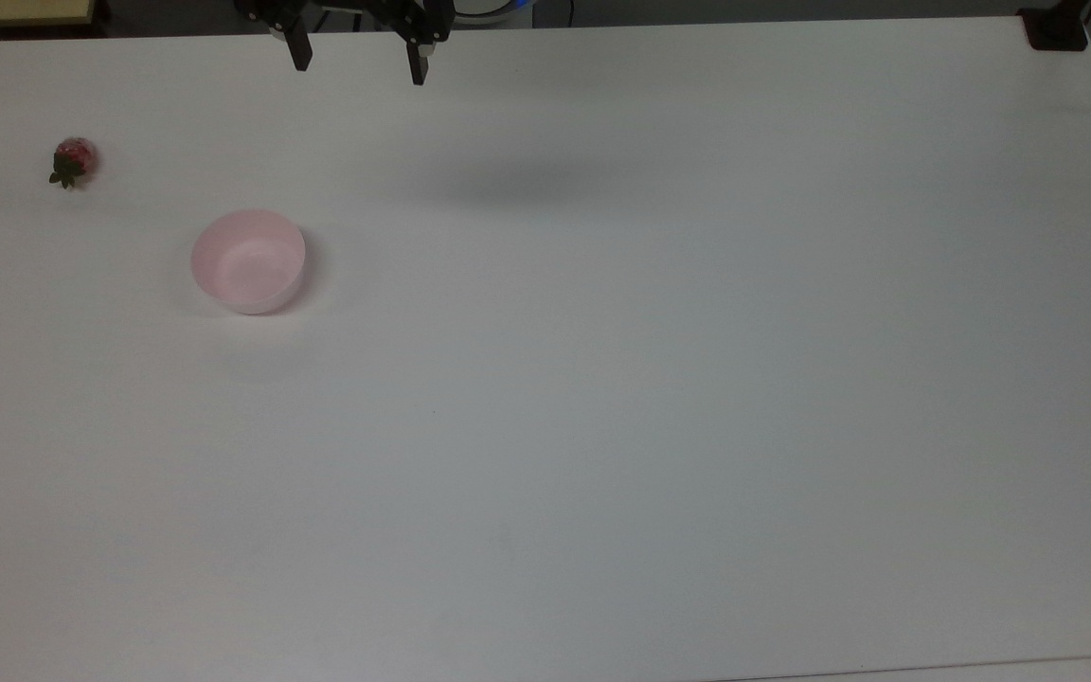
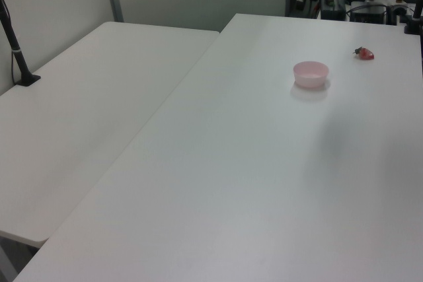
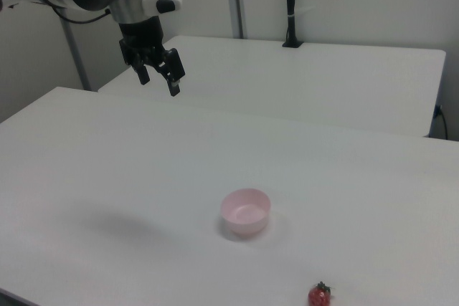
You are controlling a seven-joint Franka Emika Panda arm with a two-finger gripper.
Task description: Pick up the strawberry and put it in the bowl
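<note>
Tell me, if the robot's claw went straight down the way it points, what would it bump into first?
Probably just the bare white table. The gripper hangs open, pointing downward, well apart from the pink bowl and the strawberry. Depth is hard to judge.

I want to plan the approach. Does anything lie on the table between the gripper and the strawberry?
No. In the top view, only bare table lies between the gripper and the strawberry; the bowl sits off that line.

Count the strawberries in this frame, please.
1. The strawberry lies on the white table, apart from the bowl, toward the top view's left edge. Nothing could hide another.
</note>
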